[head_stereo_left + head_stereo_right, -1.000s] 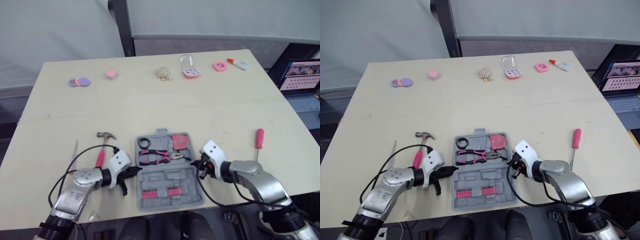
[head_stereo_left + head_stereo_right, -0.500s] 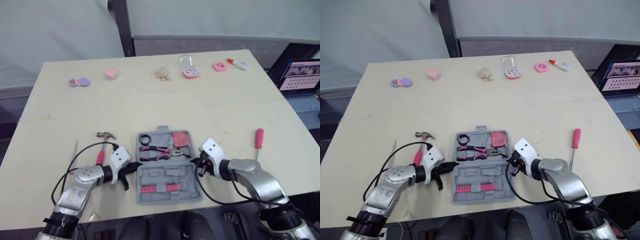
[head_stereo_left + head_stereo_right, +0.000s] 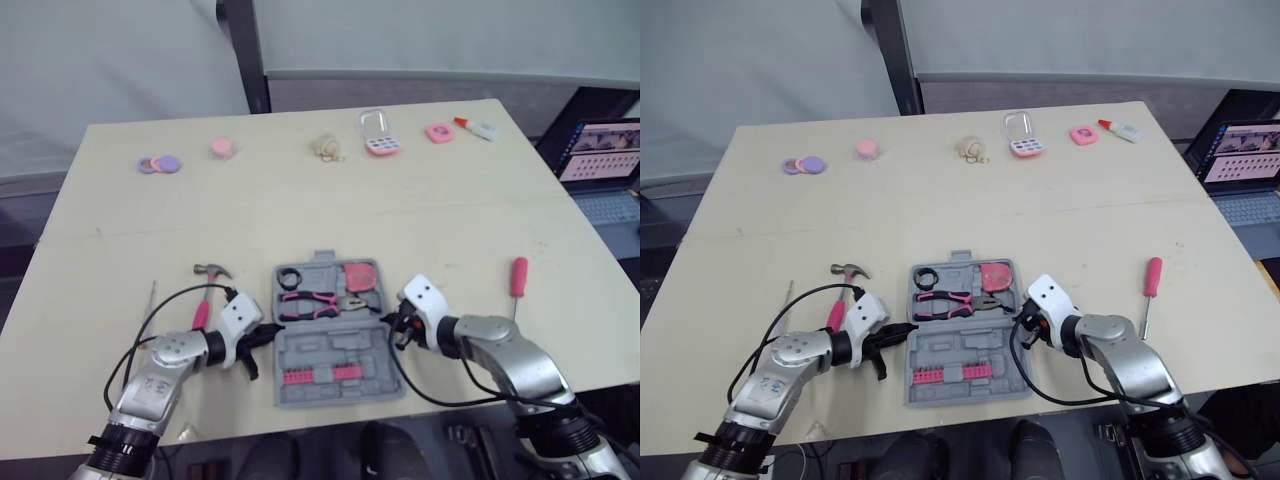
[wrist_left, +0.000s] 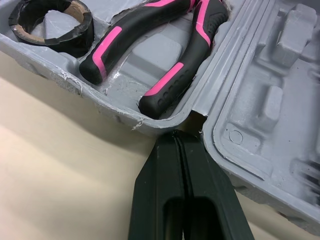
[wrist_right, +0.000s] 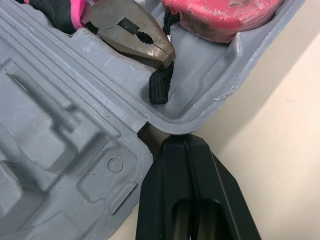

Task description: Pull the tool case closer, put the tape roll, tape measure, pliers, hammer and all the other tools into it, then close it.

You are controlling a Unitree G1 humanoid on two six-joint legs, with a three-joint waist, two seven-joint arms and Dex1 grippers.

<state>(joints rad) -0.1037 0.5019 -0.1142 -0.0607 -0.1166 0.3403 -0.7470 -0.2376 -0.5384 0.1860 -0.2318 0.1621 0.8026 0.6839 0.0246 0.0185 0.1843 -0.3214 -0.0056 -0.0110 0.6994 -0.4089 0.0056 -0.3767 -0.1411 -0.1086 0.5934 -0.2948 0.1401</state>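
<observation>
My left gripper [image 3: 270, 331] and right gripper [image 3: 398, 327], fingers pressed shut, are nudging the case [image 3: 335, 357] at its hinge notches. It is sitting straighter than a second ago, near the surface's [image 3: 300, 200] front edge (hammer [image 3: 211, 271] and screwdriver [image 3: 519, 277] are waiting outside).

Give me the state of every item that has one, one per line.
tool case, open, lying flat
tape roll, in the case
pliers, in the case, closed
tape measure, in the case
hammer, on the table, outside the case
screwdriver, on the table, outside the case
left pincer, shut, at the case's hinge
right pincer, shut, at the case's hinge
</observation>
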